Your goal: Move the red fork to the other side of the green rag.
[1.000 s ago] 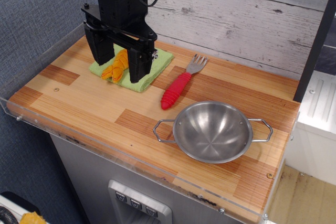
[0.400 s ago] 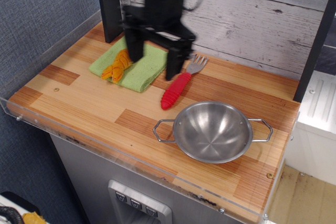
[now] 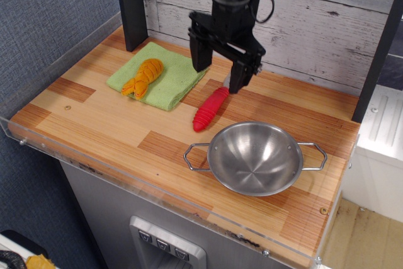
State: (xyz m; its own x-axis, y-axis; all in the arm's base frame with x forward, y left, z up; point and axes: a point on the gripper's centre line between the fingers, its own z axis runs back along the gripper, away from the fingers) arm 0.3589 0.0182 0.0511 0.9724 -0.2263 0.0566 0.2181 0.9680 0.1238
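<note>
The red fork point(image 3: 210, 108) lies on the wooden table to the right of the green rag point(image 3: 170, 79); its ribbed red handle shows, and its tines are hidden behind the gripper. The rag lies at the back left with an orange ridged item point(image 3: 142, 76) on it. My black gripper point(image 3: 220, 75) hangs open above the fork's far end, one finger point(image 3: 200, 55) at the rag's right edge and the other finger point(image 3: 241, 74) right of the fork. It holds nothing.
A steel bowl point(image 3: 254, 157) with two wire handles stands at the front right, just beside the fork's handle end. A dark post point(image 3: 131, 5) stands at the back left. A plank wall runs behind; a clear acrylic lip edges the table's front.
The gripper has moved right, from above the rag and orange item to above the fork's tines. The fork, rag and bowl have not moved.
</note>
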